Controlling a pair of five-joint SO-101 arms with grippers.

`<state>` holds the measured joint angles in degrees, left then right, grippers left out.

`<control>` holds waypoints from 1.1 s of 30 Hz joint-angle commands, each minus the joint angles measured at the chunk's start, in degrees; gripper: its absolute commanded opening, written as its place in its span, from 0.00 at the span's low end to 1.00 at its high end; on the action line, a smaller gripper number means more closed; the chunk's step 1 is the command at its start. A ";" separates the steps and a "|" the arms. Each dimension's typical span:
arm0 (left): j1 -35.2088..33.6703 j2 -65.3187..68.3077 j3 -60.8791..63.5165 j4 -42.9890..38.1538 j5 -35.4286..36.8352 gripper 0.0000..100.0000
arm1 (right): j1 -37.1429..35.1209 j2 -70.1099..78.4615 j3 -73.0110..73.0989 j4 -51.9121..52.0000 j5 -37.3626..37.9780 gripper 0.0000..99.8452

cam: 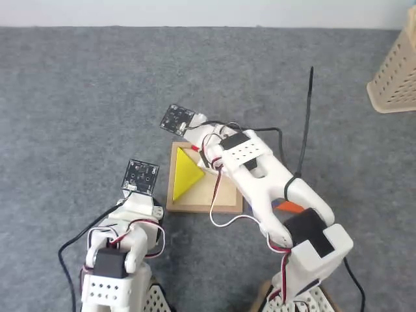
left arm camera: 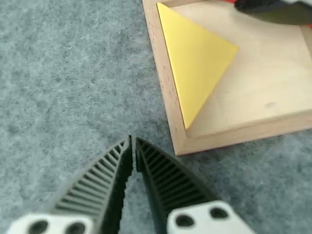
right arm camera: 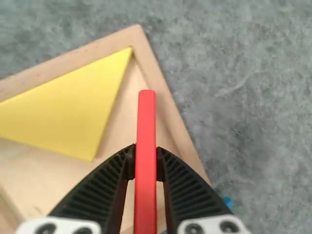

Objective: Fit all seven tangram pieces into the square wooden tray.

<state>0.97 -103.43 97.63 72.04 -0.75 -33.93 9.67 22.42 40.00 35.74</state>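
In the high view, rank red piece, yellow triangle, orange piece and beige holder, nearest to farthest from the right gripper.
1. red piece, clamped in the right gripper, over the wooden tray.
2. yellow triangle, in the tray beside it.
3. orange piece, on the carpet right of the tray.
4. beige holder, far right edge.

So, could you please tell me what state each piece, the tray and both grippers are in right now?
wooden tray, lying on the carpet, mostly unfilled.
yellow triangle, flat in the tray against one wall.
red piece, held on edge over the tray.
right gripper, shut on the red piece.
left gripper, shut, empty, over the carpet.
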 commanded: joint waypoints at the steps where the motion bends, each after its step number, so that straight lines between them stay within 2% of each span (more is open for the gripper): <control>1: 0.00 -1.14 -1.10 0.35 0.53 0.01 | -1.01 -0.75 -1.76 -0.66 0.62 0.01; 9: 0.00 -1.14 -1.10 0.35 0.53 0.01 | -1.10 -0.92 -2.02 2.15 -1.05 0.02; 16: 0.00 -1.14 -1.10 0.35 0.53 0.01 | -3.38 -1.36 -2.11 6.55 -1.76 0.20; 21: 0.00 -1.14 -1.10 0.35 0.53 0.01 | -5.76 -1.36 -2.02 9.36 -1.85 0.20; 33: 0.00 -1.14 -1.10 0.35 0.53 0.01 | -4.00 -4.88 -1.76 12.97 -1.85 0.20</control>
<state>0.97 -103.43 97.63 72.04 -0.75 -39.12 9.67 22.42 50.64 34.51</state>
